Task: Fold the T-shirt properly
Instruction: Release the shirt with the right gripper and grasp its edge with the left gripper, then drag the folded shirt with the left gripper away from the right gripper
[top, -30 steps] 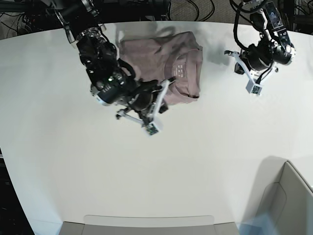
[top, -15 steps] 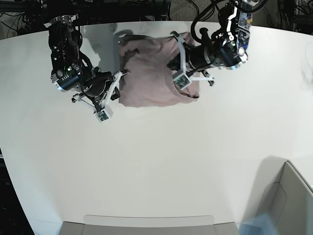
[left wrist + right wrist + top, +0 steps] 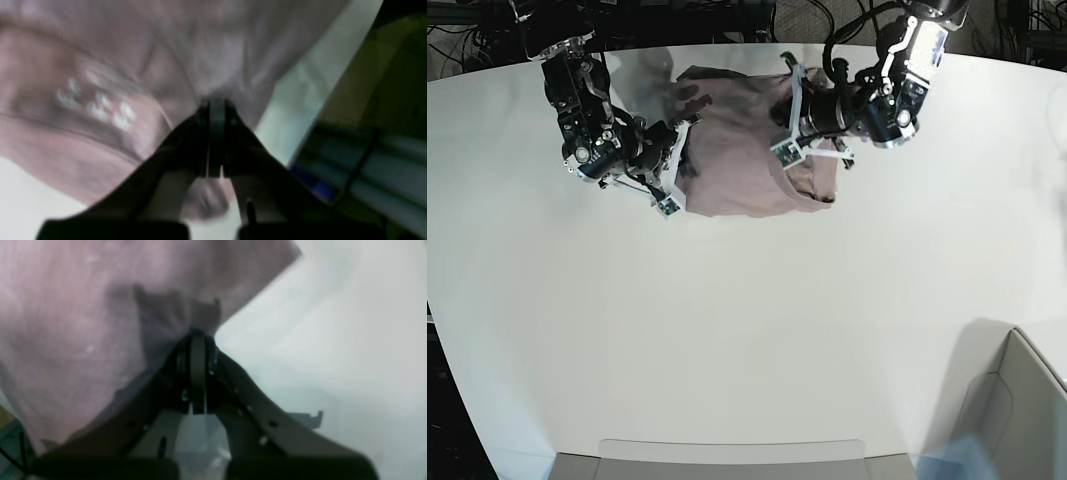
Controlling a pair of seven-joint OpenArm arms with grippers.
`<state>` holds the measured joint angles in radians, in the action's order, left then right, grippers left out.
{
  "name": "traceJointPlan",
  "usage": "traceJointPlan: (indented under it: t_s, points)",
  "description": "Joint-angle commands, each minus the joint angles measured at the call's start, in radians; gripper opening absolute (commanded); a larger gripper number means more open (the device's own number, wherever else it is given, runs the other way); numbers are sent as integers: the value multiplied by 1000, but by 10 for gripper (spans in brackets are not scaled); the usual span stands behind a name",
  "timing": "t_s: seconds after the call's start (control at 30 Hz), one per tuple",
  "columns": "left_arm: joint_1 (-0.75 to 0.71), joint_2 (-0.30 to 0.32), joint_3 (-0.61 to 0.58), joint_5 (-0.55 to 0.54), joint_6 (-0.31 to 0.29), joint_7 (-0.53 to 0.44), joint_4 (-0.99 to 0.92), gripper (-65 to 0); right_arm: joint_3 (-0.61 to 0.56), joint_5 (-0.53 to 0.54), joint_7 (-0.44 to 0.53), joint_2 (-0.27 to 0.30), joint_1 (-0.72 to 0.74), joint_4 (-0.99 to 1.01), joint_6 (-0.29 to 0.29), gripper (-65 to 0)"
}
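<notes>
Shirt: we see the T-shirt (image 3: 742, 160) bunched at the far edge of the white table (image 3: 747, 330).
Left gripper (image 3: 789, 150): we find it shut and empty above the shirt near the neck print.
Right gripper (image 3: 673, 165): we find it shut and empty above the shirt's opposite edge.

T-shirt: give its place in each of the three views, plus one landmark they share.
Base: the T-shirt lies at top centre, between the two arms.
Left wrist: it fills the upper left, below the shut left tool.
Right wrist: it fills the upper left, below the shut right tool.
Shared landmark: the white table beside the cloth.
</notes>
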<state>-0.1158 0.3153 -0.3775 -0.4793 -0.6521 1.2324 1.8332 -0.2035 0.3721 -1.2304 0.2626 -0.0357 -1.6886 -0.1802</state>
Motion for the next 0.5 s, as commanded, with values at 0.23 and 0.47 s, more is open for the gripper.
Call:
traceJointPlan:
  t_s: [0.23,0.47]
  points:
    - [136,-74,358,-5,2,10,-160,-650,-199,17,7,5,-66,-95,-6,-650]
    - [158,-97,398,-8,-7,86,-123,-650,-118,21,8,-6,-135,-268,-5,-650]
